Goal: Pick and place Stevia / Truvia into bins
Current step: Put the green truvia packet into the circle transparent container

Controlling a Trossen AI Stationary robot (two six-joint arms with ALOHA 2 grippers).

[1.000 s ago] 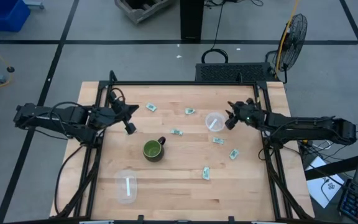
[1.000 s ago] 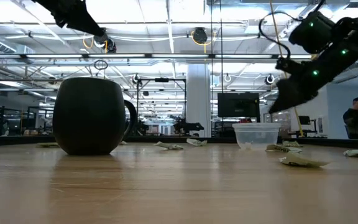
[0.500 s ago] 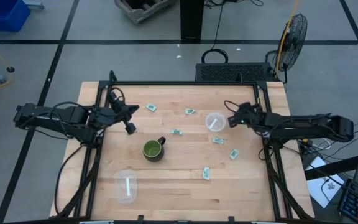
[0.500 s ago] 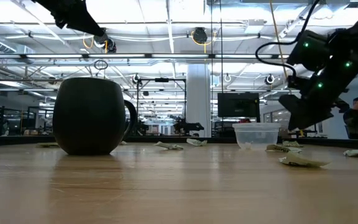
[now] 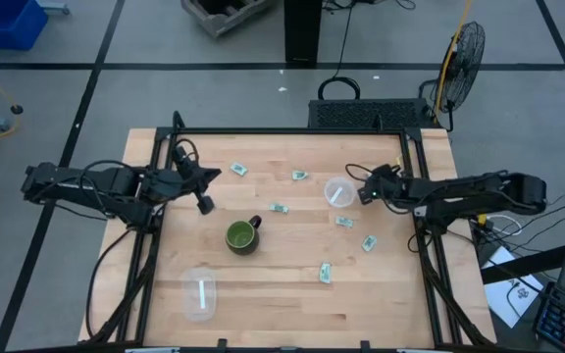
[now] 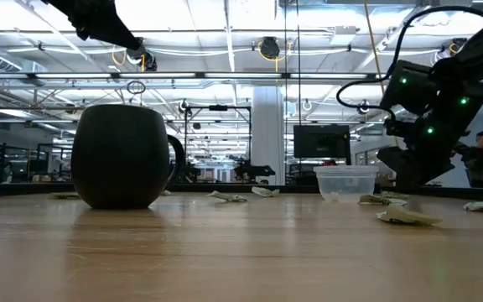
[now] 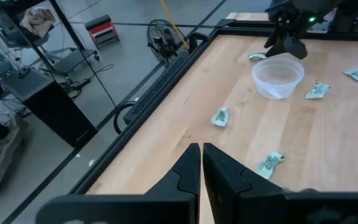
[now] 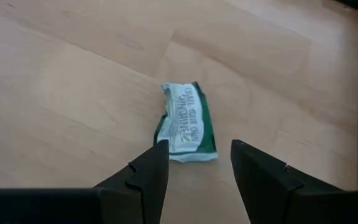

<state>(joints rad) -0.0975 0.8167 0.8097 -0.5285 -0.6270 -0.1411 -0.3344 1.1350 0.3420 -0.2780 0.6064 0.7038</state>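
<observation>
Looking down the right wrist view, I see a green and white sachet (image 8: pixel 186 131) flat on the table (image 5: pixel 273 284), just ahead of the right gripper (image 8: pixel 198 163), whose fingers stand open with nothing between them. From above, this gripper (image 5: pixel 364 195) is just beside the clear cup (image 5: pixel 338 191). My left gripper (image 7: pixel 201 163) waits closed and empty over the table's left part. Other sachets lie scattered; a second cup (image 5: pixel 199 292) lies near the front edge.

**Can't resolve**

Sachet print too small overhead. Person (image 6: pixel 480 159) cut by frame edge.
</observation>
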